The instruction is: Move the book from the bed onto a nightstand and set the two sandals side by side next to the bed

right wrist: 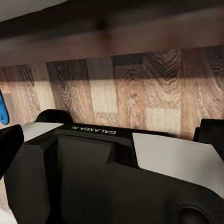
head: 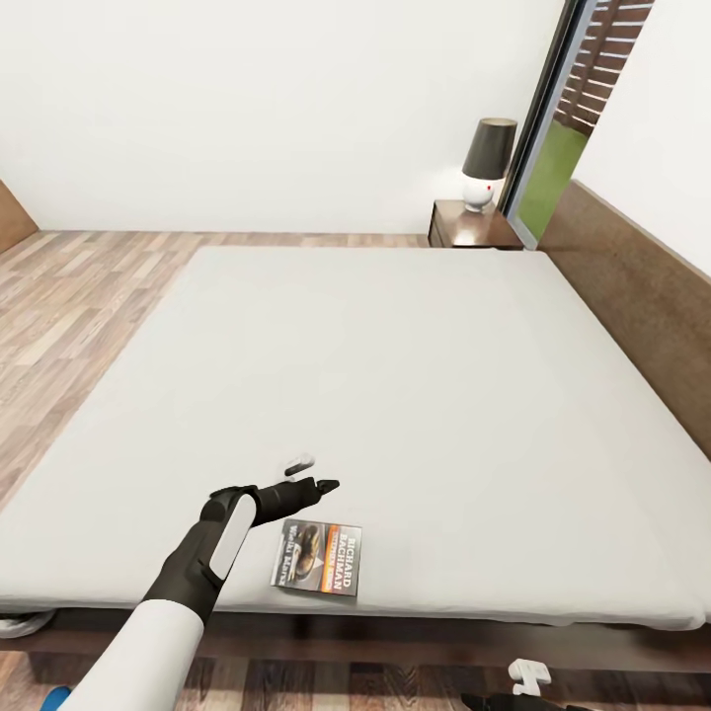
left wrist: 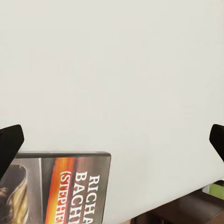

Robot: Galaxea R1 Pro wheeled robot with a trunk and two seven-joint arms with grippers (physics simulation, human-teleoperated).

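Pale grey bed [head: 415,375], wood-plank floor [head: 69,316], white walls [head: 247,109].

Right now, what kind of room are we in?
Most likely a bedroom: a very large low bed with a brown headboard, and a small nightstand carrying a lamp beside a tall window. Wood-plank floor.

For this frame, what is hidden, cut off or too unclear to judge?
- Book: the left wrist view's frame edge cuts off its cover.
- Left gripper: open; head view cannot settle its height above the bed.
- Right gripper: only the finger edges show in the right wrist view, so its state cannot be told.
- Sandals: a blue sliver at the right wrist view's edge; whether it is one cannot be told.
- Nightstand: the bed hides its lower part.
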